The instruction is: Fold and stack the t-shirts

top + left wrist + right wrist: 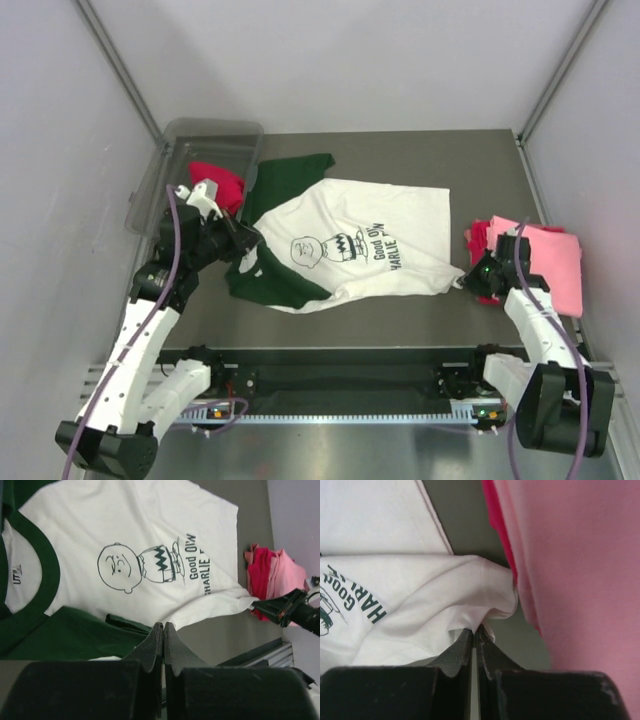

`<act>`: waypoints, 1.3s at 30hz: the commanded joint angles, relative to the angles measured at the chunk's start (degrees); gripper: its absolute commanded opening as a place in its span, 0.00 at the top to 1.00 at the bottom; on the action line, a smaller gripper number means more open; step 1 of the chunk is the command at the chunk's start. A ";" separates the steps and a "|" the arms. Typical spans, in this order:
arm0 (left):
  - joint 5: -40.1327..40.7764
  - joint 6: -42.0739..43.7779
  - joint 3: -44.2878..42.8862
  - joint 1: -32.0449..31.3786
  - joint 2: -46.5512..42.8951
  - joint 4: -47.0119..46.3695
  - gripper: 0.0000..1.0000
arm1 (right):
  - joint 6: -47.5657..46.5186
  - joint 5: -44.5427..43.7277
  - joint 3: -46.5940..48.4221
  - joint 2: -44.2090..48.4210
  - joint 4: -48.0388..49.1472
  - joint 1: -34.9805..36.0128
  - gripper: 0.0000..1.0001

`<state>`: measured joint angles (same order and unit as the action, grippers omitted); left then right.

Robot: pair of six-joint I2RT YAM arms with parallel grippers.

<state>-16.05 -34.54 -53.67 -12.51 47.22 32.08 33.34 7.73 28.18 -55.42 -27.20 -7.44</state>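
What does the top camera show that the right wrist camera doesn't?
Only the top view shows the clear bin, the red t-shirt by it, and the left hand. Only the right wrist view shows up close that the right hand is shut on a corner of the white t-shirt. Both show that white t-shirt and the pink t-shirt beside it.

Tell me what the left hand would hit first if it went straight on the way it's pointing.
The white t-shirt: the shut left hand points at its edge beside the dark green sleeve. The tips look almost on the cloth, though depth is hard to judge.
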 commanded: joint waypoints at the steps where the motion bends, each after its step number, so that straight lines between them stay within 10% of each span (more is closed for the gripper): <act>1: -0.74 -0.96 2.34 -2.77 -0.73 -4.65 1.00 | 0.24 -3.77 3.54 -2.23 3.56 -3.52 1.00; 10: 8.32 -3.77 8.75 -14.38 0.94 -9.92 1.00 | -6.35 3.87 11.27 -8.65 2.16 -17.94 1.00; 24: 6.91 -5.01 3.49 -16.40 -4.68 0.43 1.00 | -8.11 8.34 6.10 -3.56 2.51 -20.07 1.00; 39: 12.97 -5.97 -16.46 -16.67 -11.62 24.08 1.00 | -5.83 1.69 5.39 2.50 -3.98 -0.82 1.00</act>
<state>-5.69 -39.59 -66.61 -28.95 36.67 50.04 27.11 13.15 33.01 -57.91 -28.38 -8.82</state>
